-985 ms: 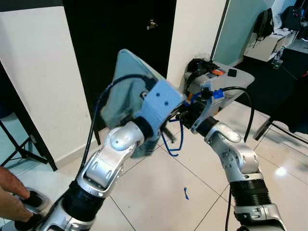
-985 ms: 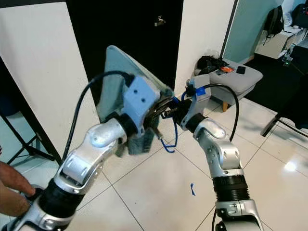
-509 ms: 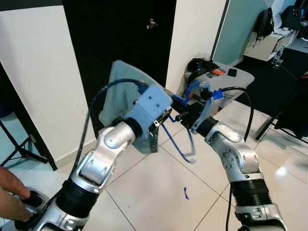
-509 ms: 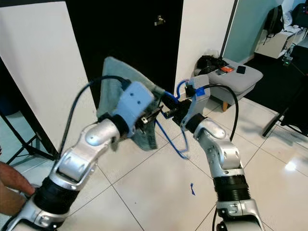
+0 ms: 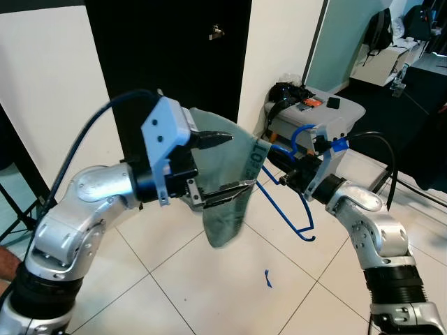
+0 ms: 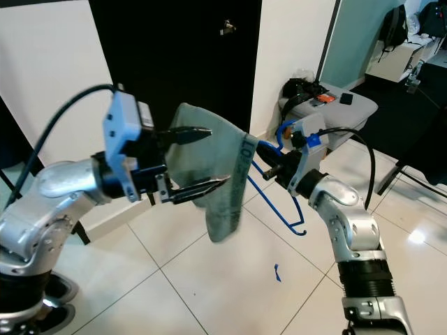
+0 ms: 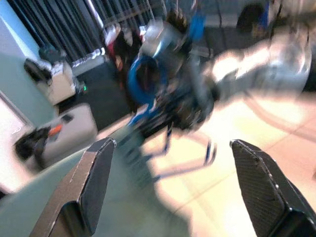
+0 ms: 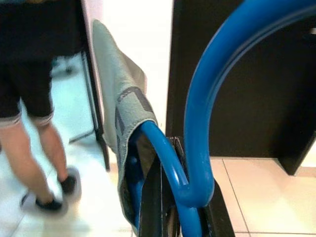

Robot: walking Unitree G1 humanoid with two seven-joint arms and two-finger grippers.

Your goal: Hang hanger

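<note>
Left gripper [image 6: 199,159] stands released, fingers spread just beside the grey-green towel [image 6: 225,180] draped over the blue hanger [image 6: 274,187]. Right gripper [image 6: 274,166] clenches the hanger's neck, mid-air above the floor. Hanging judged not yet done; no rail visible.

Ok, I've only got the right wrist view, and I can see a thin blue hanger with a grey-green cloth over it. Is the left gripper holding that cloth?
Observer: No. The left gripper is open, with its two black fingers spread in front of the grey-green cloth, not closed on it.
Operator: And where does the cloth sit along the hanger?
Observer: It is draped over the end of the thin blue hanger farthest from the right gripper, which is shut on the hanger near its hook. The cloth droops well below the hanger's bar.
</note>
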